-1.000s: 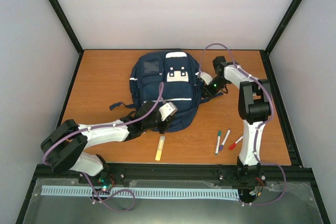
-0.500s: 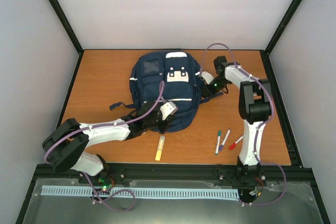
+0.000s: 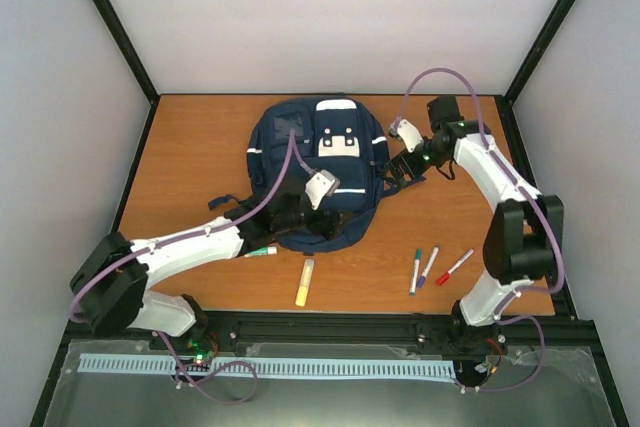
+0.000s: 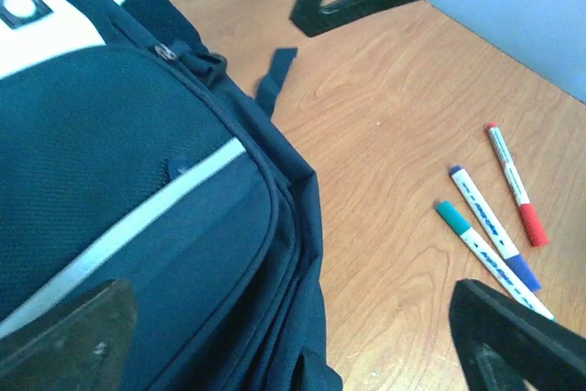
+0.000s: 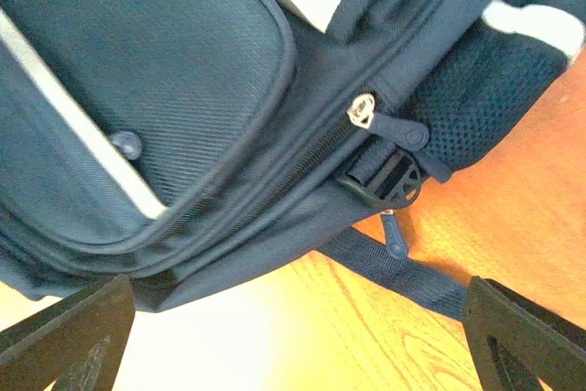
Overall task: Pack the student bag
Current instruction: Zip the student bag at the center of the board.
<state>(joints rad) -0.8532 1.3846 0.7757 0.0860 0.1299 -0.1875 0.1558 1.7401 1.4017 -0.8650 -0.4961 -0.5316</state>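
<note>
Nearest the arm bases, a yellow highlighter [image 3: 304, 281] lies on the wooden table [image 3: 190, 147], just off the bag's 6 o'clock edge. At about 4 o'clock from the bag three markers lie close together. They are green-capped [image 3: 415, 270], blue-capped [image 3: 428, 267] and red-capped [image 3: 455, 267], and all are well apart from the fabric. A green stick with white ends rests at the bag's 7 o'clock corner, just beside the left arm's forearm.

The left gripper [image 4: 293, 327] hangs over the near part of the student bag [image 3: 315, 172]. Its fingers are spread wide, one over the navy fabric and one over bare wood, and nothing is held between them. Its wrist view shows the bag's white stripe [image 4: 137, 217] running beneath it and the three markers out at 3 o'clock.

The student bag lies flat on its back in the middle of the table, toward the far side. Its white patches face up and its dark straps [image 3: 230, 205] trail off at 8 o'clock.

At the bag's 3 o'clock side the right gripper [image 5: 293, 345] hovers with its fingers fully parted, gripping nothing. Below it are a silver zipper pull [image 5: 364, 109], a black buckle [image 5: 389, 180] and a loose webbing strap [image 5: 403, 272] lying on the wood.
</note>
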